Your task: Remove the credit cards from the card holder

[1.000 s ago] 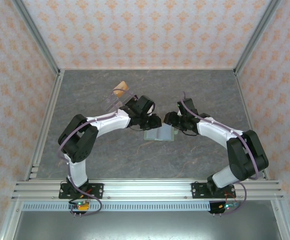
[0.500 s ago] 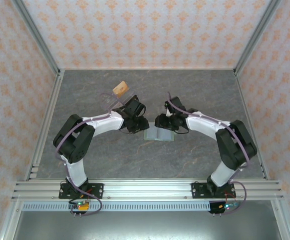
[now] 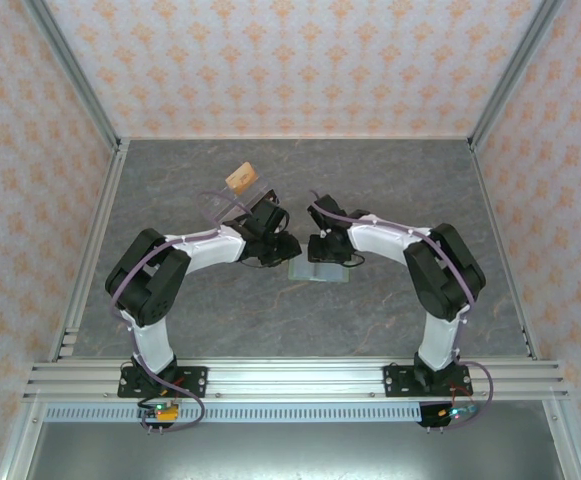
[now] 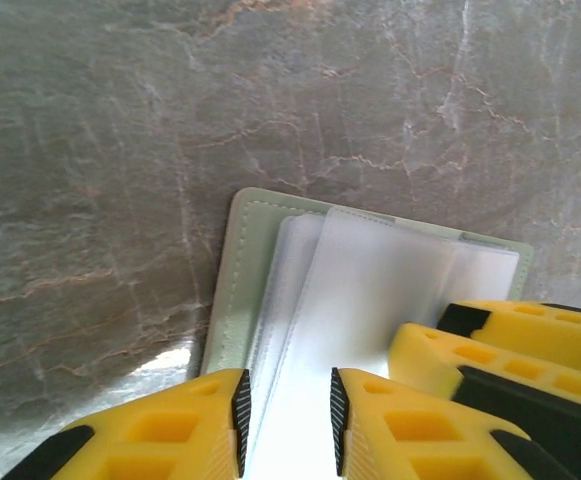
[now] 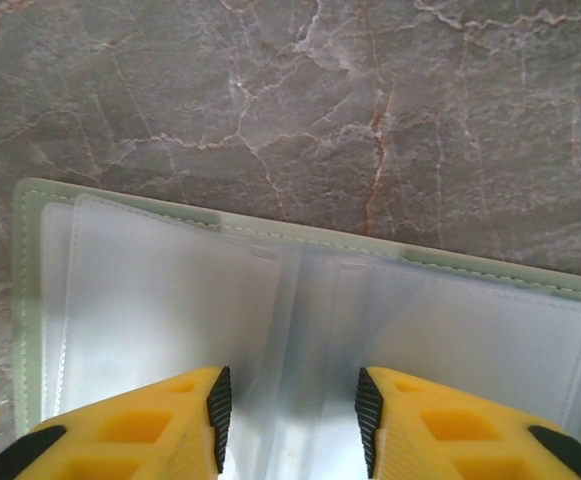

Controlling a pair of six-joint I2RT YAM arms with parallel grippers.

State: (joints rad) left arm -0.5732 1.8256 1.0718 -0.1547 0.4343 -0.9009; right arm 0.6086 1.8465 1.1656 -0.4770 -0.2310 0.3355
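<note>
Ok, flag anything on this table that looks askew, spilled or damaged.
Nothing is spilled or visibly damaged. The small sage-green folding card holder lies open on the grey marbled table. Its clear sleeves are fanned in uneven, staggered layers rather than lying flat. The left gripper and right gripper are both open over it.

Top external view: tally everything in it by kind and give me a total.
Robot arms: 2, left and right
Card holder: 1
Clear tray: 1
Tan piece: 1
Total: 5
</note>
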